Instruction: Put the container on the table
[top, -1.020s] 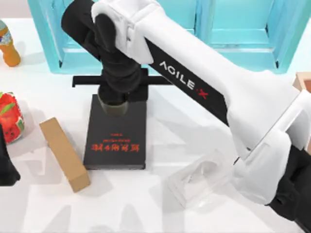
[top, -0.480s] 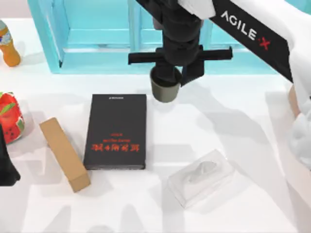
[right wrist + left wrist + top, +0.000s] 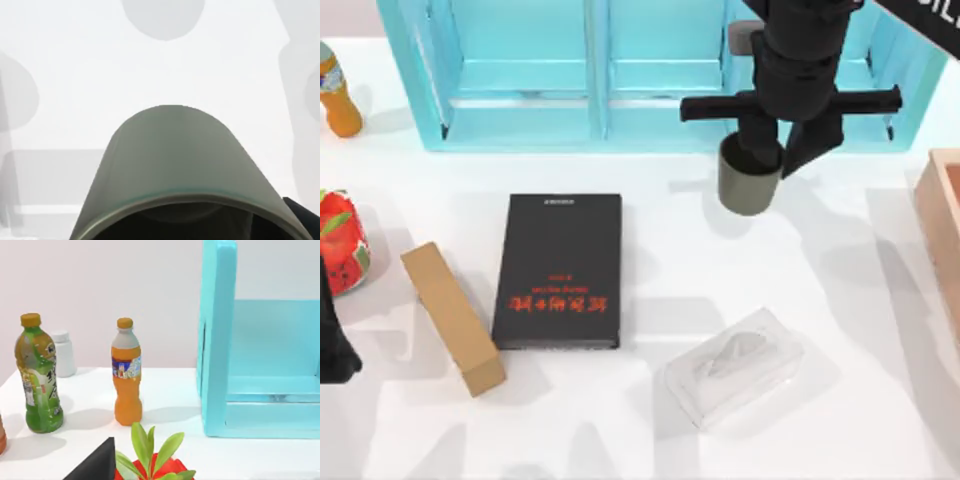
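Note:
The container [image 3: 749, 185] is a dark olive-green cup hanging in the air above the white table [image 3: 800, 260], right of the black book [image 3: 558, 270] and just in front of the turquoise shelf unit [image 3: 620, 70]. My right gripper [image 3: 765, 150] is shut on its rim from above. The right wrist view looks down the container [image 3: 175, 165] onto the bare table [image 3: 165, 65] beneath it. My left arm [image 3: 332, 340] is parked at the left edge of the table.
A clear tissue box [image 3: 735, 365] lies front of centre, a tan block [image 3: 450, 315] left of the book. A strawberry pack [image 3: 340, 240] and an orange bottle [image 3: 338, 95] sit at the left. A wooden box [image 3: 940, 230] is at the right edge.
My right gripper lifted the container off the black book and carried it to the right, past the book's far right corner, to a spot over bare table.

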Motion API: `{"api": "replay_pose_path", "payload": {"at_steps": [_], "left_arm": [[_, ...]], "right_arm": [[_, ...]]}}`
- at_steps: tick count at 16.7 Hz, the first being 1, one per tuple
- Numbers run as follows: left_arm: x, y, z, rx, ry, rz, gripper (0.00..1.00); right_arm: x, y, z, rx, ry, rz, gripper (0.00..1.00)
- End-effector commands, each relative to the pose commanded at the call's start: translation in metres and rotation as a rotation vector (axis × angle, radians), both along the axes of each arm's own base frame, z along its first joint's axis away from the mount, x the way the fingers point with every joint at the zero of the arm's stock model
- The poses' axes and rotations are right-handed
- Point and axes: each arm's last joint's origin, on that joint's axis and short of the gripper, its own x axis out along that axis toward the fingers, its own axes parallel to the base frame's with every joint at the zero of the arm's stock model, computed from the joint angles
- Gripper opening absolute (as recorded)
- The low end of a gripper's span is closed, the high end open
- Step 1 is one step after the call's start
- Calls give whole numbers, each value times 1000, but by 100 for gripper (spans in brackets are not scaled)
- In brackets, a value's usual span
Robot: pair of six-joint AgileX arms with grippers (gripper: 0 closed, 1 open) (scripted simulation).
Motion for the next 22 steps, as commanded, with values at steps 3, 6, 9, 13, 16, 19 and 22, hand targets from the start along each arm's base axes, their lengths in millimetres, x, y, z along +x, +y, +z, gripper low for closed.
{"api": "replay_pose_path", "payload": {"at_steps": [3, 6, 9, 13, 16, 19, 22], "left_arm": [[0, 0, 0, 0, 0, 0, 100], [0, 0, 0, 0, 0, 0, 100], [0, 0, 0, 0, 0, 0, 100], [0, 0, 0, 0, 0, 0, 100], [0, 0, 0, 0, 0, 0, 100], [0, 0, 0, 0, 0, 0, 100], [0, 0, 0, 0, 0, 0, 100]], "right_arm": [[0, 2, -2, -5, 2, 3, 0], [1, 4, -11, -2, -1, 6, 0], [3, 6, -34, 4, -10, 2, 0], [2, 7, -64, 0, 0, 0, 0], [2, 7, -65, 0, 0, 0, 0], [2, 7, -65, 0, 0, 0, 15], [2, 7, -65, 0, 0, 0, 38]]}}
